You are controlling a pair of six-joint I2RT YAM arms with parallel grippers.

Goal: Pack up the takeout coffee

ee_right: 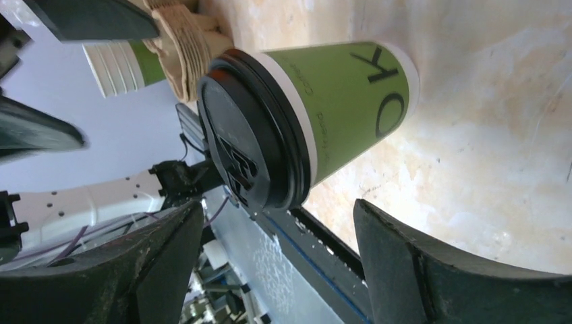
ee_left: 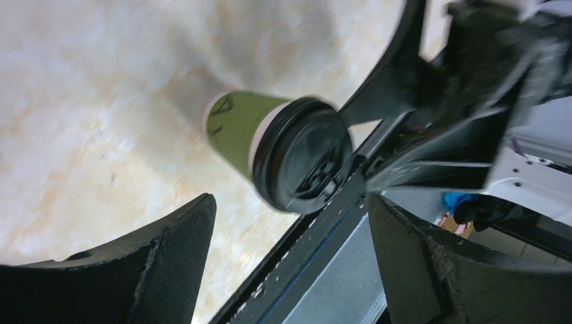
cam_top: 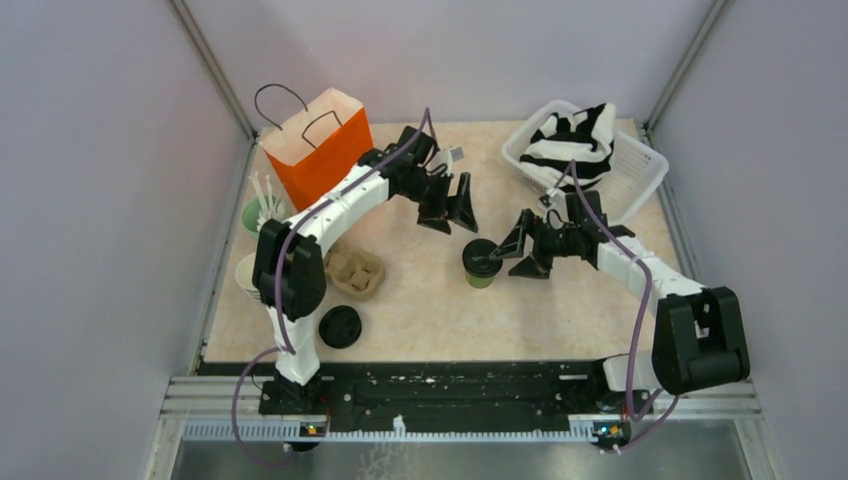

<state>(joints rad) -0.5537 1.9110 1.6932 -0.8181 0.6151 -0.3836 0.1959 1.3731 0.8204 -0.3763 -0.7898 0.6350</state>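
Though lidded and upright on the surface, logged takeout coffee as unpacked, well apart from orange bag, just beside right gripper. Found jaws there and on left gripper spread wide, holding nothing. Outstanding: grasp, bagging.

Your left wrist view: takeout coffee blurred. Overhead, cup stack left of takeout coffee mostly hidden behind left arm.

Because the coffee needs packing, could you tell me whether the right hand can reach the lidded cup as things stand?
Probably yes: the right hand is open beside the takeout coffee, nothing standing between them.
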